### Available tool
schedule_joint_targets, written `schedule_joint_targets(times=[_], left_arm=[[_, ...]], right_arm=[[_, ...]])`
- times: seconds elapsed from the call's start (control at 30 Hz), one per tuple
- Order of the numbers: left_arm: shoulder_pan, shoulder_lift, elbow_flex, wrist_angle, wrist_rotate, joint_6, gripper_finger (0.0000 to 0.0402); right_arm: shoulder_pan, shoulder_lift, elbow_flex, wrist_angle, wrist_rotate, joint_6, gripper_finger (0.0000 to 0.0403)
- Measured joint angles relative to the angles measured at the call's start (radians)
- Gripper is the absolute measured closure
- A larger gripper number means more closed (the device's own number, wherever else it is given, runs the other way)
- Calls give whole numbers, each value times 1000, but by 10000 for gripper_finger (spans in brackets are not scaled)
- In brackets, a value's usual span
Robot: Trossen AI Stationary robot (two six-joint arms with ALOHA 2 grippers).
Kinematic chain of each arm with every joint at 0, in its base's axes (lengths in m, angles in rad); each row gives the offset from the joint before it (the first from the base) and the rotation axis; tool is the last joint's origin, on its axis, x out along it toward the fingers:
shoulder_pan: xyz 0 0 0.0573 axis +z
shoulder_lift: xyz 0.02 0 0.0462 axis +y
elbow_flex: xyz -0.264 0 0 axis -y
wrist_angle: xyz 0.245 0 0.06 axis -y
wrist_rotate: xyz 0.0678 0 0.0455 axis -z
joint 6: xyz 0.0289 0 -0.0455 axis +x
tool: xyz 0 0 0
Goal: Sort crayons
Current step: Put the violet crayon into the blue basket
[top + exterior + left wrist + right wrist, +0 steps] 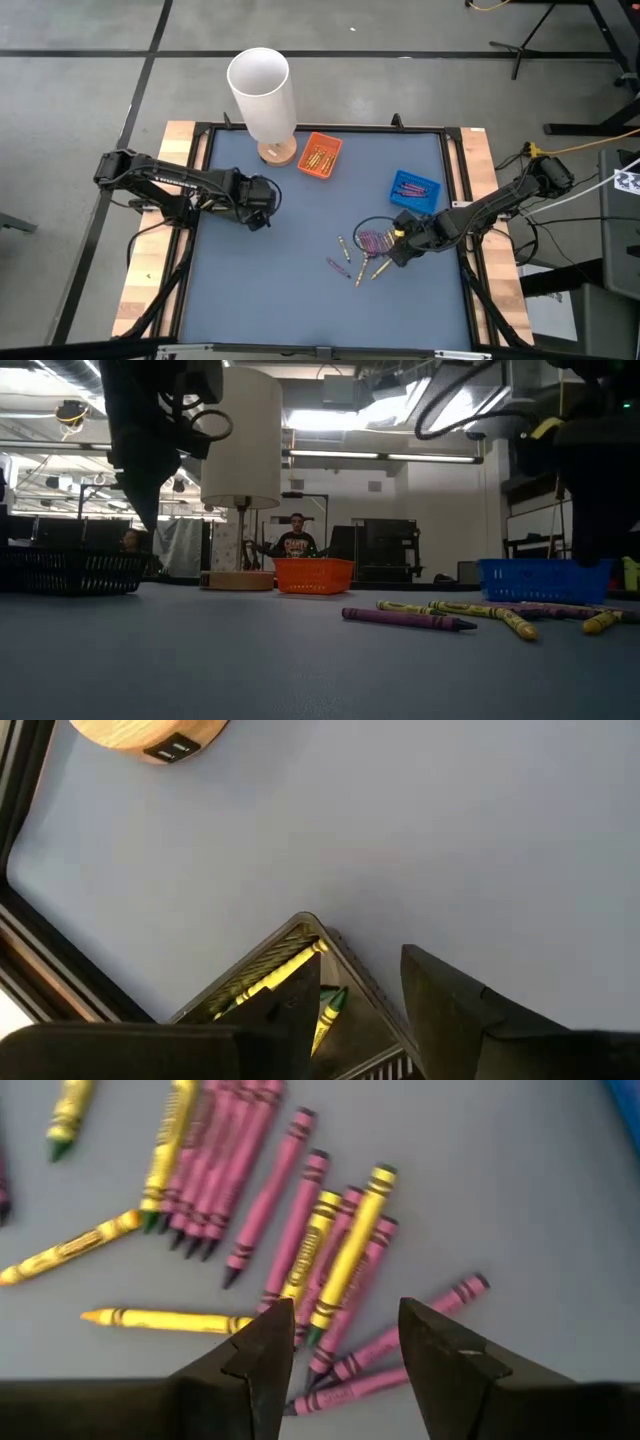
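Blue-grey bench [270,290] under both arms. Left gripper [262,208] hanging over bare surface at mid-left, well apart from the loose pile; in its wrist view the fingers [455,1005] stand apart with nothing between them, and the corner of a black tray [290,945] shows just beyond, yellow crayons [275,975] lying inside. From above, orange tray at the far edge, just beside the wooden base [277,152] of a white-shaded lamp [262,92]. Blue tray [414,190] to the right of it, a few purple sticks visible inside. Right gripper [400,243] low over the loose crayons [372,243] at centre-right — jaws part open, empty, straddling the near end of the heap. Right wrist view: purple crayons [285,1205] mostly lined side by side, several yellow ones [350,1245] mixed in, one yellow crayon [165,1320] lying crosswise near the fingertip. A few strays toward the near edge — a purple one [405,619] and yellow ones [480,613] flat on the surface in the low view. A seated person [296,540] visible in the room behind the orange tray.
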Motion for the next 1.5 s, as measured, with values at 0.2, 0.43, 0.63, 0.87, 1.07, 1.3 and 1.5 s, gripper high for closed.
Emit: schedule_joint_targets(times=[0.2,0.43,0.63,0.87,1.07,1.3,1.5], left_arm=[[0,0,0,0,0,0,278],[-4,0,0,0,0,-1,278],[-26,0,0,3,0,-1,278],[-51,0,0,28,0,-1,278],[-64,0,0,45,0,-1,278],[-64,0,0,49,0,-1,278],[-64,0,0,52,0,-1,278]], right_arm=[[0,0,0,-72,-55,174,223],[1,9,0,-138,-84,329,223],[1,62,0,-123,-108,337,224],[1,132,0,-125,-164,338,224],[1,163,0,-123,-164,338,224],[1,205,0,-116,-194,358,224],[1,222,3,-108,-210,358,224]])
